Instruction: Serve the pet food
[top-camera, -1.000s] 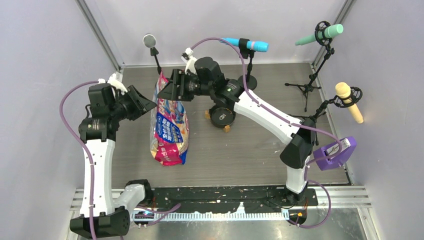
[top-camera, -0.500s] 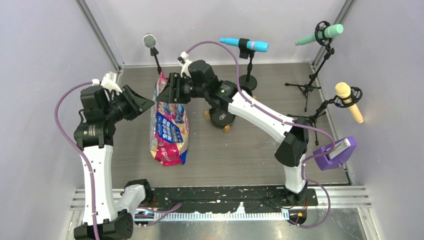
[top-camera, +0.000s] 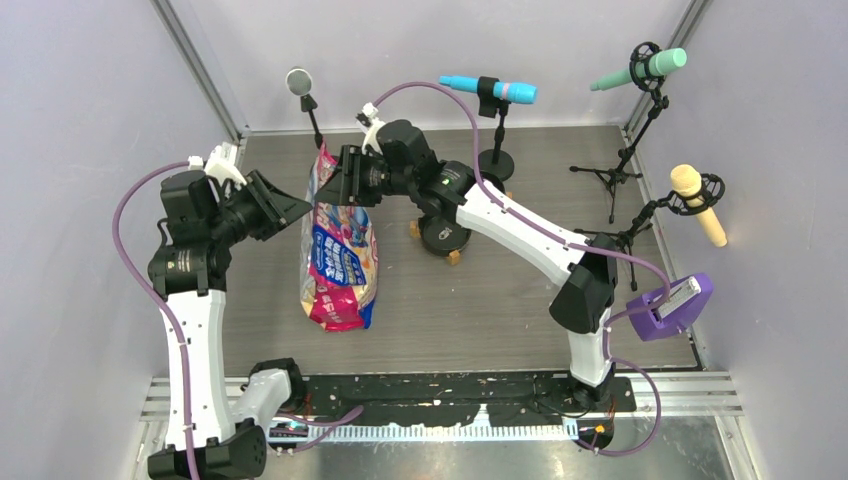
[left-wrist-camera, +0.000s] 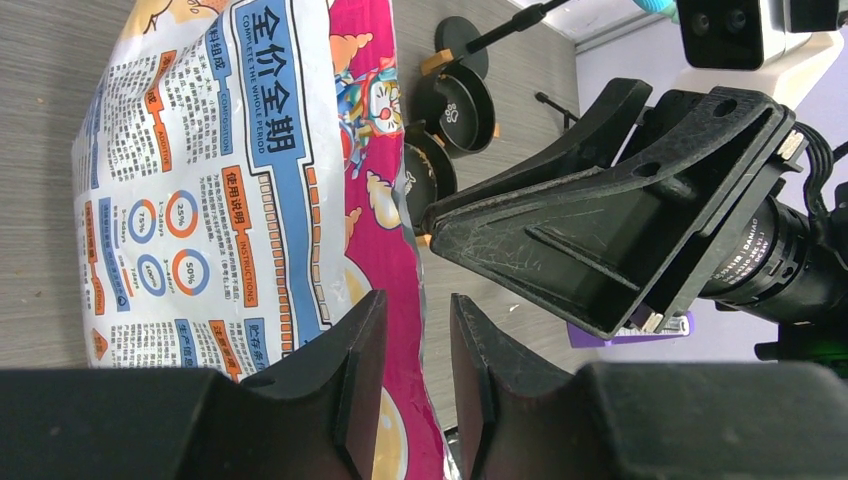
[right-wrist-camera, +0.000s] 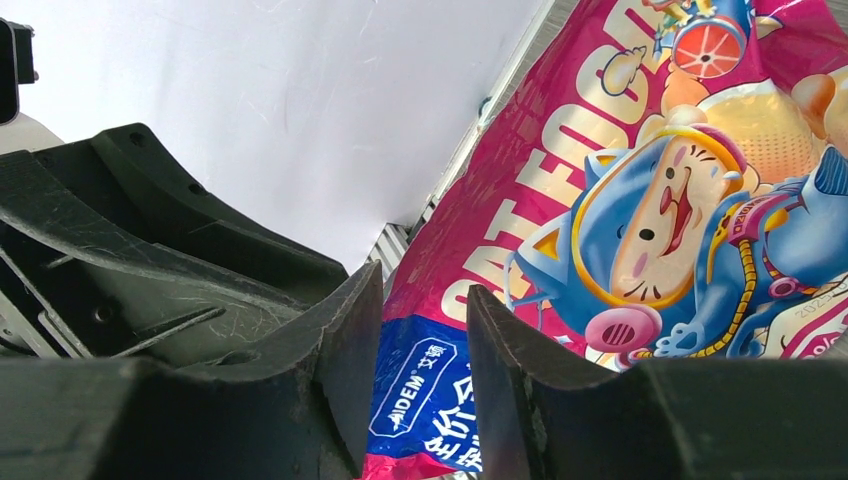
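Observation:
The pink-and-blue printed pet food bag (top-camera: 340, 250) rests on the table's left half, its top toward the back wall. No kibble shows. My left gripper (top-camera: 298, 208) is at the bag's upper left edge. In the left wrist view its jaws (left-wrist-camera: 418, 345) stand a little apart with the bag's pink edge (left-wrist-camera: 400, 270) in the gap, not pinched. My right gripper (top-camera: 326, 190) is at the bag's top from the right. In the right wrist view its jaws (right-wrist-camera: 425, 340) stand a little apart with the bag (right-wrist-camera: 640, 200) just beyond them.
Black bowls with tan feet (top-camera: 443, 235) sit right of the bag under the right arm, also showing in the left wrist view (left-wrist-camera: 462, 95). Microphones on stands ring the back and right: grey (top-camera: 299, 81), blue (top-camera: 490, 90), green (top-camera: 640, 70), yellow (top-camera: 697, 205). A purple holder (top-camera: 672, 305) is at right.
The right arm lowered a little at the bag's top. The left arm rose slightly. The bag has not moved.

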